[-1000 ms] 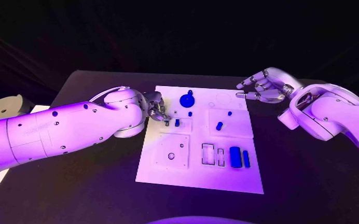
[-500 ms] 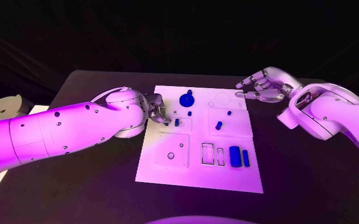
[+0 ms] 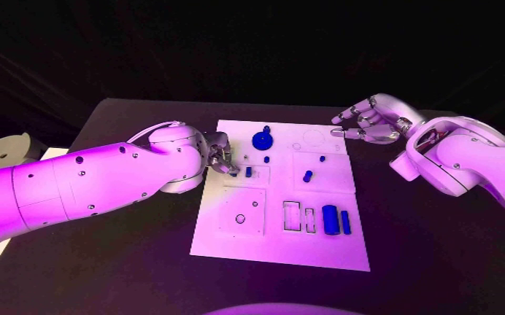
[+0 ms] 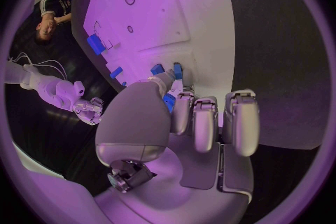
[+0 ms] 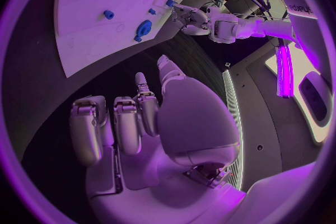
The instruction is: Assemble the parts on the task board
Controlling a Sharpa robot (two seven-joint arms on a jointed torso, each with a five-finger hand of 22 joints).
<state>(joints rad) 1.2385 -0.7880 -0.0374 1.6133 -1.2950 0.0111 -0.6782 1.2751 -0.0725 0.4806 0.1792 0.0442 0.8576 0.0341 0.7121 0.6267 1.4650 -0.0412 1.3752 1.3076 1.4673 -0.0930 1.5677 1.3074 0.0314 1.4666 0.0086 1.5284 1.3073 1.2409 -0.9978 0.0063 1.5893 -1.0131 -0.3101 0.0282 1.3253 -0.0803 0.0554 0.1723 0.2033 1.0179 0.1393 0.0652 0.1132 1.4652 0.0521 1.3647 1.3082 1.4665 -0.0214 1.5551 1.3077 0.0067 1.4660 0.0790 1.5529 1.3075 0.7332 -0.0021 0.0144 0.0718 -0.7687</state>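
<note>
Black surface (image 3: 126,257) carries white board (image 3: 274,246). Left hand (image 3: 218,152) at board's left edge, fingers (image 4: 195,123) curled, grasp unclear; small blue peg (image 3: 249,172) just beside fingertips, upright. Right hand (image 3: 371,124) open, farther off.

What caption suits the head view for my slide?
Left hand works at the task board's edge by small blue parts; right hand hovers beyond it.

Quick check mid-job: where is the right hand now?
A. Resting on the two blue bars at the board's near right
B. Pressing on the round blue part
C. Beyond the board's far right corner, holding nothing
C: the right hand sits beyond the far right corner of the task board, fingers apart and nothing in them.
</note>
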